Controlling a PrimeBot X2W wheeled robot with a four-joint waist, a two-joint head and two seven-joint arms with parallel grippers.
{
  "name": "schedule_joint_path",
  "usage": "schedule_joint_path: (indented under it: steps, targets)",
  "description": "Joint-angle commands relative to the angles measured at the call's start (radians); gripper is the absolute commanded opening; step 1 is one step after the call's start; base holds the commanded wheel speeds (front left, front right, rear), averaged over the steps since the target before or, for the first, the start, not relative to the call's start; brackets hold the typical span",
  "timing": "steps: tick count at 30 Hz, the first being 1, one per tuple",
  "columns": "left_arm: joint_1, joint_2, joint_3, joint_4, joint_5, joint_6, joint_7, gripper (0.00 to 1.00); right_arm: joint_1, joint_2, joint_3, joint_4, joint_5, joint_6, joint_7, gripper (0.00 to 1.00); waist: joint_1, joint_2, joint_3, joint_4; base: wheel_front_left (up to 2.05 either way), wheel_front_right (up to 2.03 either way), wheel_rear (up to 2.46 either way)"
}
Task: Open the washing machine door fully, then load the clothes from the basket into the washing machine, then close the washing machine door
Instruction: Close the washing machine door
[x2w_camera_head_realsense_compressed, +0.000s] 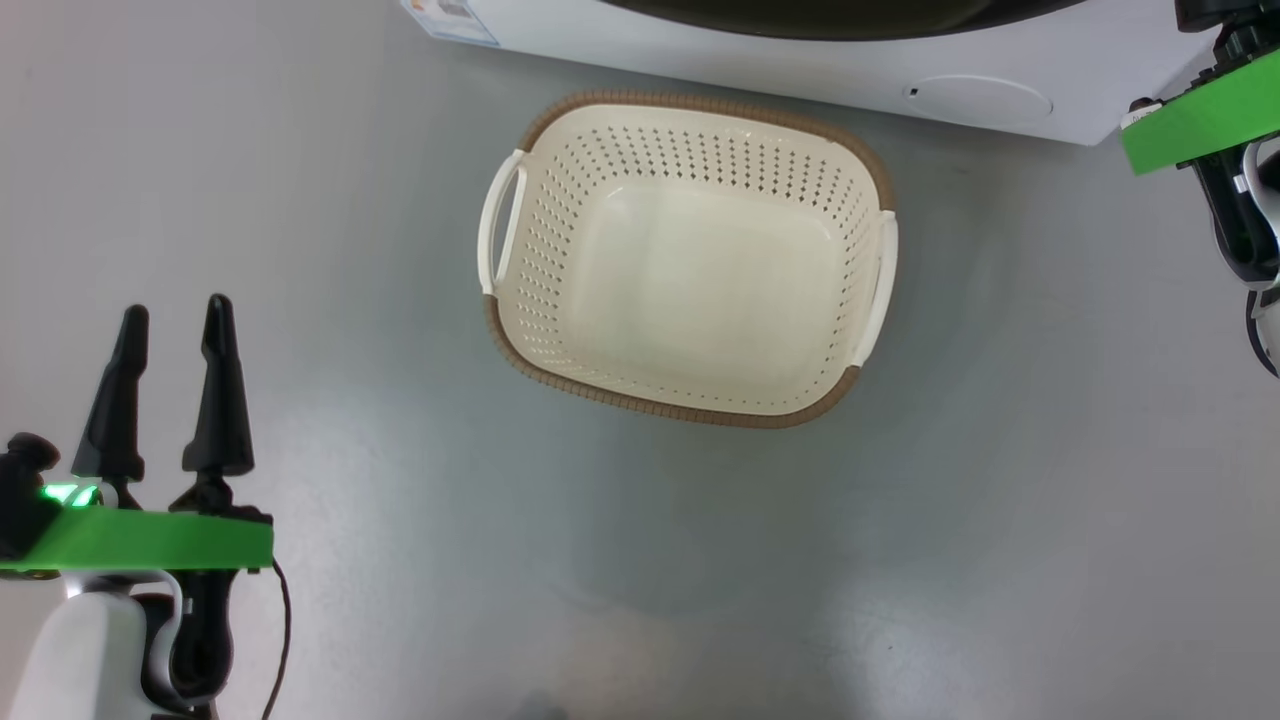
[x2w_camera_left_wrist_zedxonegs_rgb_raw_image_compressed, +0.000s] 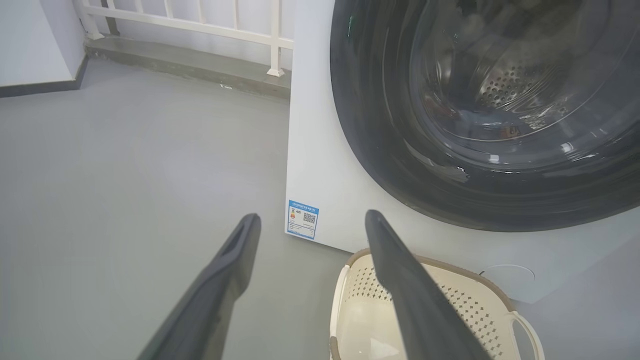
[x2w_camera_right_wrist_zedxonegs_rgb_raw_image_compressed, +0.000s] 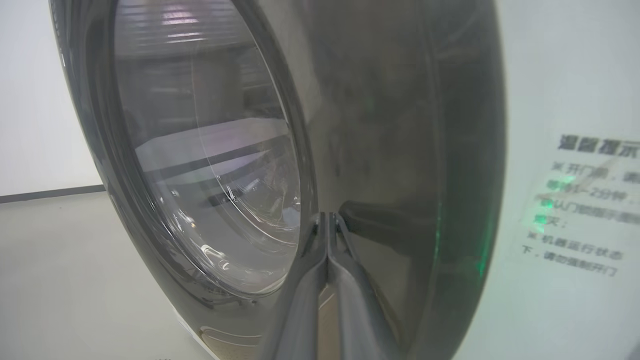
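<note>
Soft, even daylight; glare on the washing machine door (x2w_camera_right_wrist_zedxonegs_rgb_raw_image_compressed: 200, 165), wrist views edge-warped.

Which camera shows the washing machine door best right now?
The left wrist view: it faces the washing machine door nearly front-on, showing black rim and glass bowl. The right wrist view sees it close and sidelong, past the shut right gripper. The head view catches a sliver of its rim at the top edge.

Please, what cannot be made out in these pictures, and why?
Left wrist view: whatever lies inside the big white front-loading washing machine, blurred behind reflections on its round black-rimmed glass door.
Left wrist view: the blue label sticker, print too small.
Right wrist view: whether the shut right gripper touches that door; too close.
</note>
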Motion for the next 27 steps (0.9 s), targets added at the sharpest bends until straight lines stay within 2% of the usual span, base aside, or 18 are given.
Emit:
schedule_joint_path:
  steps: [1,7,11,12,13,14,27]
  targets:
    - [-0.006,0.041,0.034,-0.012,-0.001,0.001,-0.006,1.00,0.011,-0.008,-0.020,-0.014,0.000,-0.019,-0.001,0.00,0.0000,0.0000,-0.010,-0.007,0.00,0.00,0.00]
    - [0.001,0.048,0.035,-0.010,0.003,0.001,-0.006,1.00,0.061,0.006,-0.027,-0.038,0.001,-0.019,-0.001,0.00,0.0000,0.0000,-0.049,-0.026,0.00,0.00,0.00]
    - [0.008,0.048,0.032,-0.008,0.006,0.001,-0.006,1.00,0.109,0.015,-0.031,-0.070,0.003,-0.019,-0.001,0.43,0.0000,0.0000,-0.085,-0.041,0.00,0.00,0.00]
    - [0.011,0.047,0.031,-0.007,0.008,0.001,-0.006,1.00,0.121,0.016,-0.030,-0.077,0.003,-0.019,-0.001,0.57,0.0000,0.0000,-0.094,-0.044,0.00,0.00,0.00]
    - [0.014,0.046,0.031,-0.007,0.009,0.001,-0.006,1.00,0.132,0.016,-0.028,-0.084,0.003,-0.019,-0.001,0.89,0.0000,0.0000,-0.103,-0.048,0.00,0.00,0.00]
    - [0.016,0.047,0.031,-0.006,0.010,0.001,-0.006,1.00,0.143,0.017,-0.024,-0.092,0.001,-0.019,-0.001,1.00,0.0000,0.0000,-0.112,-0.052,0.00,0.00,0.00]
    - [0.049,0.045,0.030,-0.002,0.023,0.001,-0.006,1.00,0.287,0.035,0.040,-0.157,-0.003,-0.019,-0.001,1.00,0.0000,0.0000,-0.232,-0.115,0.00,0.00,0.00]
